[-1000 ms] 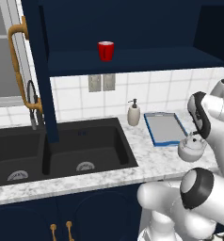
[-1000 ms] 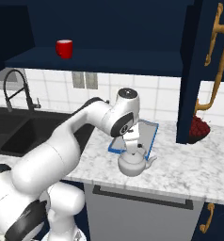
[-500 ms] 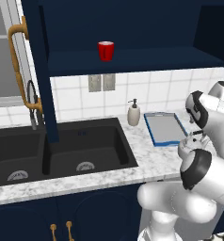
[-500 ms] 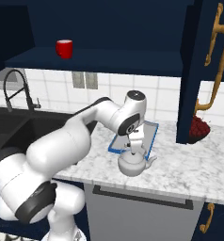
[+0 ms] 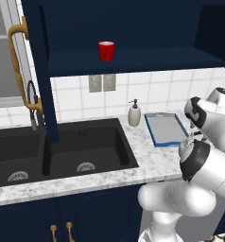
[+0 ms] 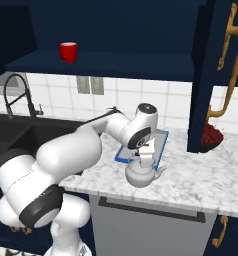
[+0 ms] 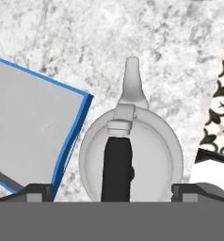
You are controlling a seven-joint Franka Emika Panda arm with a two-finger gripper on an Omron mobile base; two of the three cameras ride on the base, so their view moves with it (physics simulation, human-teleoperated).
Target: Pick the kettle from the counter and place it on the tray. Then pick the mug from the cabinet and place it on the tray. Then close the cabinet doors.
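Cabinet point(image 5: 133, 28) overhead stands open, its navy shelf carrying the red mug point(image 5: 106, 50), and its doors point(image 6: 216, 75) hang swung out to either side with brass bar handles showing. Below it the speckled desk point(image 6: 201, 175) runs from the black sink point(image 5: 62, 151) to a free stretch of marble on the right, where a dark bowl of red fruit point(image 6: 212, 136) sits behind the right-hand door. The blue-rimmed tray point(image 5: 165, 128) lies flat near the tiled wall, just beside a cream soap bottle point(image 5: 134, 113). The kettle point(image 6: 140, 174) stands upright on the desk close to the tray's front edge and not far from the desk's own front edge. The tool point(image 7: 111, 192) hangs directly over the kettle with its fingers spread wide, one on each side of the round body and the dark handle between them; they seem not to touch it, though the tips are mostly cropped.
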